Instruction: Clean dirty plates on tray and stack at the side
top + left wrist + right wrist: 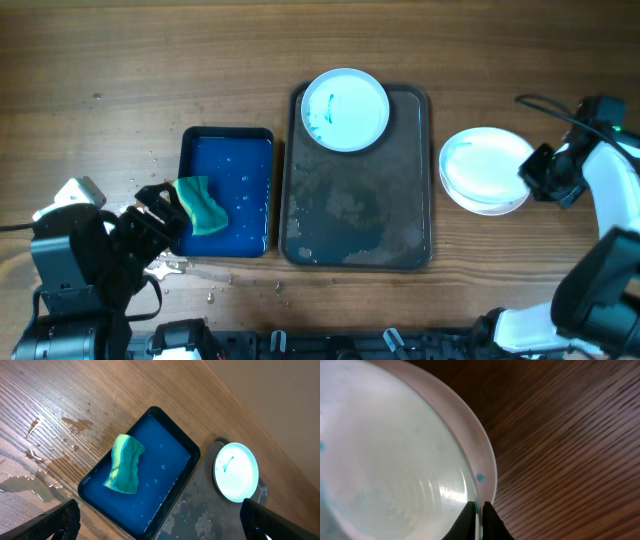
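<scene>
One dirty plate (pixel 345 109) with blue smears lies at the far end of the dark tray (pixel 360 220); it also shows in the left wrist view (pixel 235 472). One more white plate sits on the table right of the tray, with another held just above it. My right gripper (pixel 535 175) is shut on the right rim of the top plate (pixel 385 460). The lower plate's rim (pixel 482 455) carries a blue dot. My left gripper (pixel 165 215) is open and empty, over the near left corner of the blue tray.
A glossy blue tray (pixel 235 160) with water drops on its floor stands left of the dark tray. A green and yellow sponge (pixel 203 205) lies in it at its left side. Water drops (pixel 175 265) wet the table by the left arm.
</scene>
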Action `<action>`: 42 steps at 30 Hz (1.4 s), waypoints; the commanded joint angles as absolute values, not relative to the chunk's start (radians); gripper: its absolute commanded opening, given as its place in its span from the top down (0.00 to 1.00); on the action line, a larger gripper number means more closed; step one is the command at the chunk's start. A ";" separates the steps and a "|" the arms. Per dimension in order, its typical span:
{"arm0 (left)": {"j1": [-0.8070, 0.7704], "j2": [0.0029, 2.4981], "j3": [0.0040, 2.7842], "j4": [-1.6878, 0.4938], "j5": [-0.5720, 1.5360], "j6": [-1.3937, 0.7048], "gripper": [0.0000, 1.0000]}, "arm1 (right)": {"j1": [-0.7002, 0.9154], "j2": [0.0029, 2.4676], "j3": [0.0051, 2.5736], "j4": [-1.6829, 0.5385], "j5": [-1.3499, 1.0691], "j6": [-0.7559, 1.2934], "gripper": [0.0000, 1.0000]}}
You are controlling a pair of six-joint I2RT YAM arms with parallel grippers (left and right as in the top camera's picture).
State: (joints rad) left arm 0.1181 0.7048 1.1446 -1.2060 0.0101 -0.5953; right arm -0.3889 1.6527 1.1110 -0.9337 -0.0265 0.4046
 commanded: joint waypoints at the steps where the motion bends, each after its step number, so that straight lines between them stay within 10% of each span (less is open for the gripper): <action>1: 0.123 0.702 1.150 -1.203 0.018 -0.583 0.00 | -0.381 1.641 1.127 -0.953 -0.130 0.347 0.51; 9: 0.123 0.702 1.150 -1.203 0.018 -0.583 0.00 | 0.126 1.402 1.348 -0.855 -0.387 0.089 0.30; 19: 0.123 0.702 1.150 -1.203 0.018 -0.583 0.00 | 0.282 2.081 1.348 -0.173 0.022 0.054 0.19; 20: 0.123 0.702 1.150 -1.203 0.019 -0.583 0.00 | 0.282 2.124 1.348 -0.175 0.031 0.053 0.23; 24: 0.123 0.702 1.150 -1.203 0.018 -0.583 0.00 | 0.282 2.089 1.348 -0.264 0.030 0.097 0.96; 35: 0.123 0.702 1.150 -1.202 0.018 -0.584 0.00 | 0.289 1.584 1.283 -0.977 -0.105 0.320 0.96; 42: 0.122 0.719 1.140 -1.174 0.068 -0.583 0.00 | 0.321 1.605 0.703 -0.219 -0.202 0.473 0.91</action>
